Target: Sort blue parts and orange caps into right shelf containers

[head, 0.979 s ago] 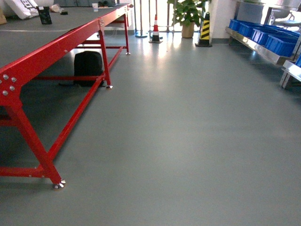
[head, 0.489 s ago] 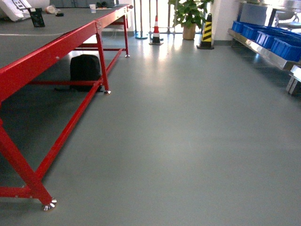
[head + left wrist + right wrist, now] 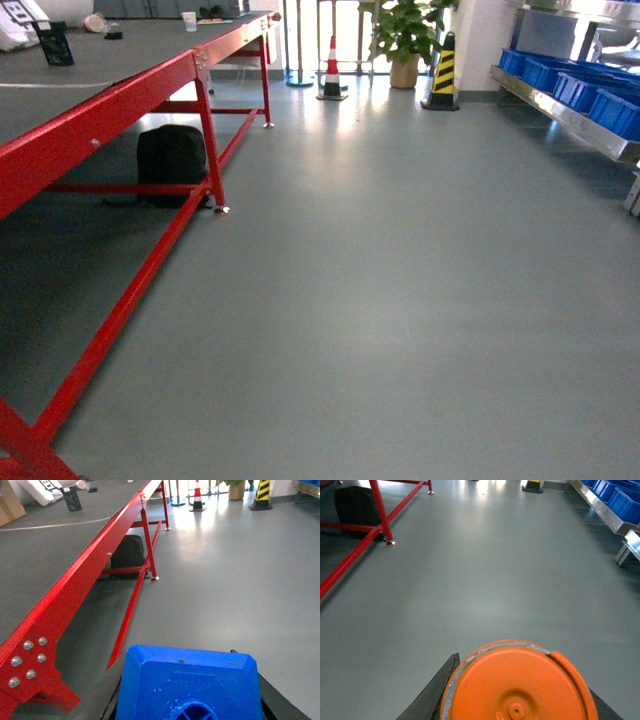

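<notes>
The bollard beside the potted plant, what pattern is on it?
Yellow and black diagonal stripes on the bollard, clearest in the head view.

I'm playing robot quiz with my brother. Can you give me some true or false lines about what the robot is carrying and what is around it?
1. The left hand holds a blue part. True.
2. The right hand holds a green ball. False: it holds an orange cap.
3. The blue crates sit on the shelf at the right of the head view. True.
4. A black bag lies on top of the red table. False: it sits on the floor under the table.
5. A potted plant stands at the far end of the room. True.
6. The orange cap is already in a crate. False: it is at the right hand, over the bare floor.
</notes>
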Controlling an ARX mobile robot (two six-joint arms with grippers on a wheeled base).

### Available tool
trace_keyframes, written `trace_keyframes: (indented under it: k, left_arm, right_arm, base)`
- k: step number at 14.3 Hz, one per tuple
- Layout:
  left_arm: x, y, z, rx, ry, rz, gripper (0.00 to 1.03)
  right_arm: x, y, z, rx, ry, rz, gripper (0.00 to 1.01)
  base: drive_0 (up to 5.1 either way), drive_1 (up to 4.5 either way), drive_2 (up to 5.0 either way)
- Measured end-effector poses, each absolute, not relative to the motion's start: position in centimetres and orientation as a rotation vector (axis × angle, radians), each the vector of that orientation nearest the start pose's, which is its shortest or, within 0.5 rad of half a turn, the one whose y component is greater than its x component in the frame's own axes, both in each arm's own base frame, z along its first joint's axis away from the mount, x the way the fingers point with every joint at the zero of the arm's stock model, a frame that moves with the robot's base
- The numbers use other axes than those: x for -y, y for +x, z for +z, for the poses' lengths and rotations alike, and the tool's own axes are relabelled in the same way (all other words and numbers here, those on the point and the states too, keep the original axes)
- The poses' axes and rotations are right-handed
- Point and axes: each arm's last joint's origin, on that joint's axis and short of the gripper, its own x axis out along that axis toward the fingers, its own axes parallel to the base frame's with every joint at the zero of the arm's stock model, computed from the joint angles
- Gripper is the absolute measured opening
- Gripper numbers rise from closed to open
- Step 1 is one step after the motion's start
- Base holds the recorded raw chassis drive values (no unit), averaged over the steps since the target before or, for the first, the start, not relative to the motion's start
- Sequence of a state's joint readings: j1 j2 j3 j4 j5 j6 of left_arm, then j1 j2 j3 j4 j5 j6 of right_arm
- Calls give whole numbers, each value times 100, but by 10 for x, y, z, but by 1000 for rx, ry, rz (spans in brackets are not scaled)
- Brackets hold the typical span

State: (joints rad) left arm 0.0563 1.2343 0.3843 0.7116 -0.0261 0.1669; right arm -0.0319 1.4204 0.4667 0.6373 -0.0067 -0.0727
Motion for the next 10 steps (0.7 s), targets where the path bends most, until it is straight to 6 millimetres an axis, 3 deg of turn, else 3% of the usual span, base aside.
trace_keyframes:
  k: [10]
  left_arm:
    - [-14,235,195,-146,164,70,45]
  right_arm:
    - [7,263,170,-318,-67,-11,44]
  base:
    - [512,-233,-233]
